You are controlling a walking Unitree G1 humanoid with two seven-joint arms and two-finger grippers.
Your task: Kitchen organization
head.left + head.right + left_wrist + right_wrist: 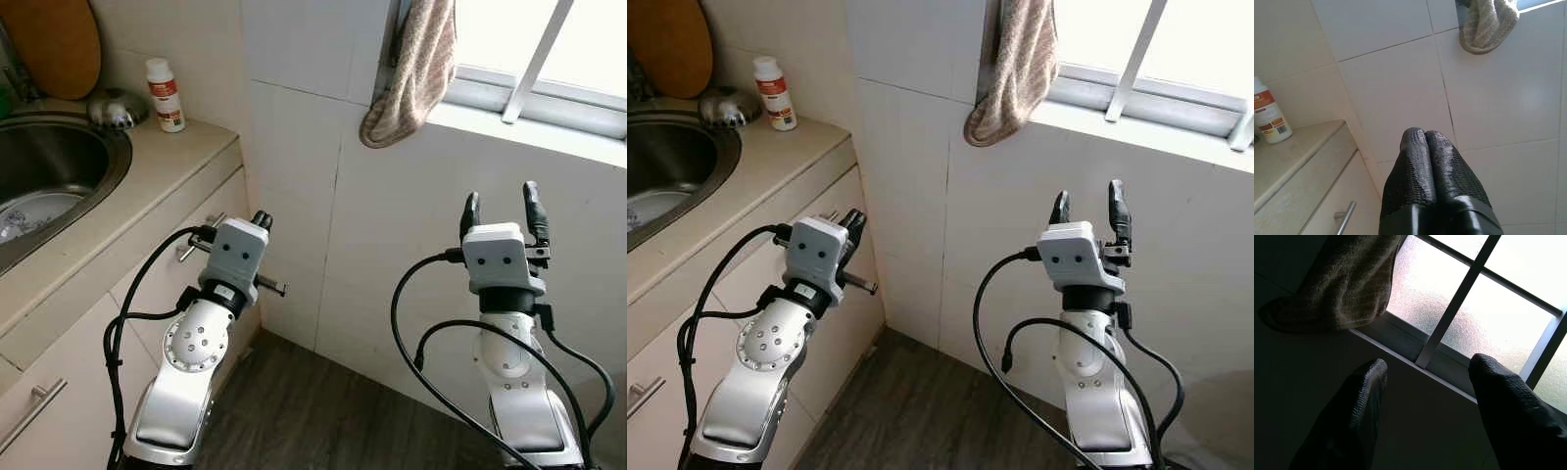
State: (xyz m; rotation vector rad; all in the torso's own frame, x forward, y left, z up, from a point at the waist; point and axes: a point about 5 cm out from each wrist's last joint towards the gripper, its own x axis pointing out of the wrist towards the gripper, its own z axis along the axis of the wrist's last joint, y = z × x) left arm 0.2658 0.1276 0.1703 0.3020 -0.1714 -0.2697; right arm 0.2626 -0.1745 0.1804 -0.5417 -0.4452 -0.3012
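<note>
Both tools sit raised in front of me: left tool [1425, 139] has its fingers pressed together, empty, near the drawer handle [196, 240]; right tool [502, 208] has fingers apart, facing the window [1484, 298]. On the bench [147, 162] I see a bottle [164, 94] beside the sink [59, 166]; a towel [416, 69] hangs at the window's edge.

Sink [108, 171]: set in the counter [147, 191] on my left.
Bottle [165, 95]: on the counter behind the sink, against the wall.
Board [54, 44]: leaning behind the sink.
Towel [411, 73]: hanging by the window [549, 59], ahead of me.
Drawers [59, 392]: under the counter.
</note>
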